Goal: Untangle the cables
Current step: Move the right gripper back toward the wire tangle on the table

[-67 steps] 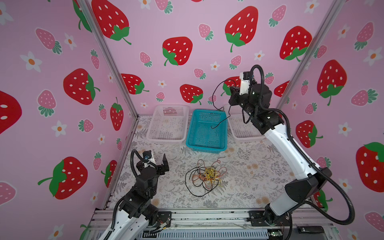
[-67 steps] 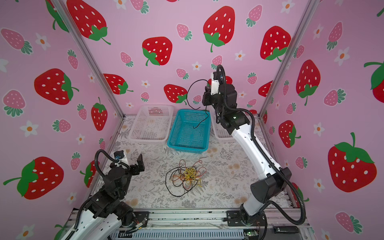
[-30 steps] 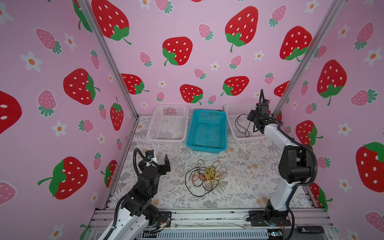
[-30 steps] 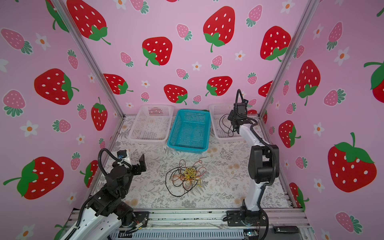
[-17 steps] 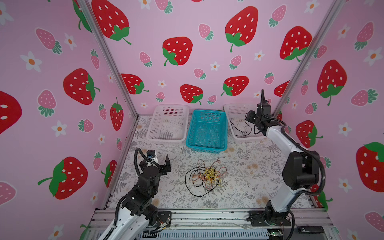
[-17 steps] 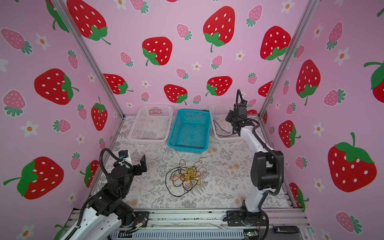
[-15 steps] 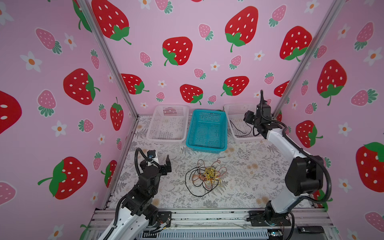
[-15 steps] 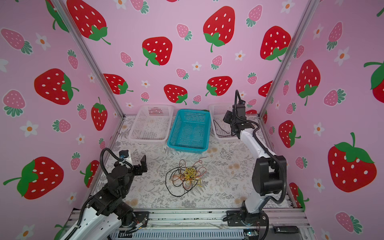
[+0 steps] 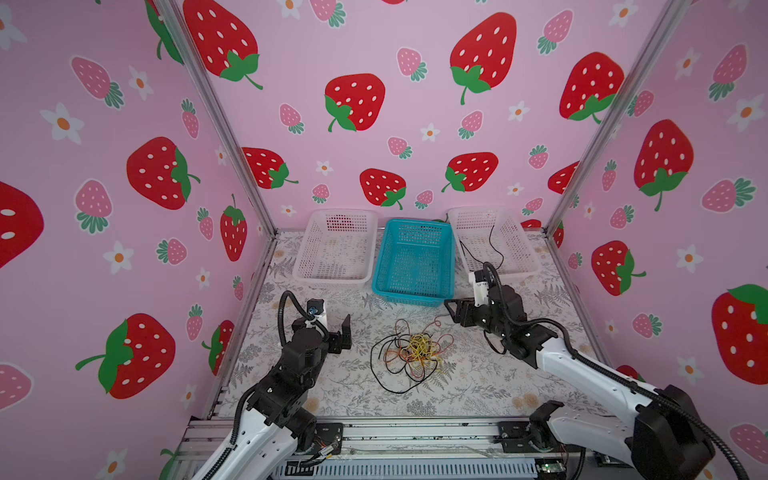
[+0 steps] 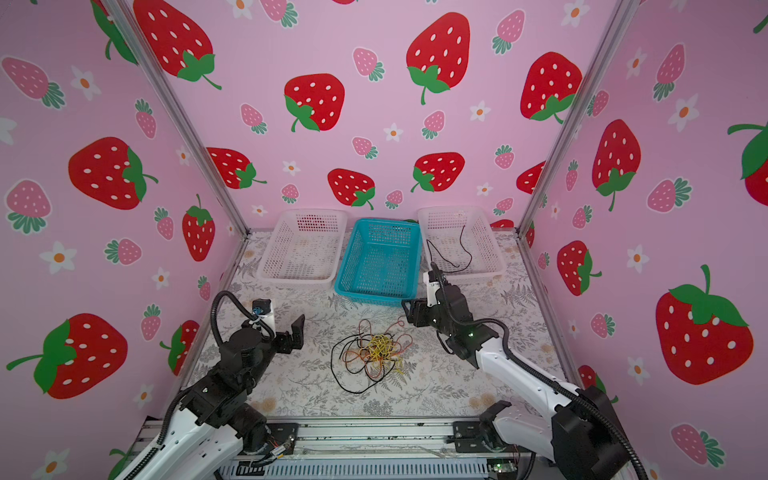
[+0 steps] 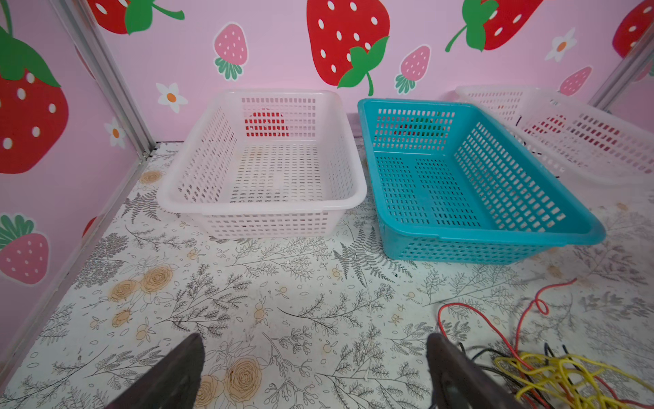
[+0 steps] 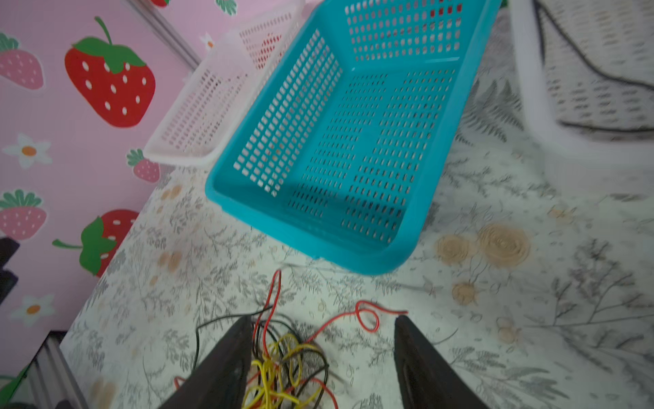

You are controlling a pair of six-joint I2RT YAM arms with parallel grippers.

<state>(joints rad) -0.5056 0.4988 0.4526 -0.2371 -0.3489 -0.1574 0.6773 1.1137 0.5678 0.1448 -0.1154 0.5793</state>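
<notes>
The cables (image 9: pixel 415 351) lie in a red, yellow and black tangle on the counter (image 9: pixel 332 374), just in front of the blue basket (image 9: pixel 409 291). One black cable (image 9: pixel 494 249) lies apart in the white basket (image 9: pixel 528 253) to the blue basket's right. The right arm stretches low and forward, and the right gripper (image 12: pixel 322 333) hangs by the blue basket's front right corner, jaws apart and empty. The left arm is folded back, well to the blue basket's front left, and the left gripper (image 11: pixel 315 361) gapes wide, holding nothing.

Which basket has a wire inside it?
The white plastic mesh basket on the right. A thin black wire lies in it; the teal plastic basket and the left white plastic basket hold nothing.
</notes>
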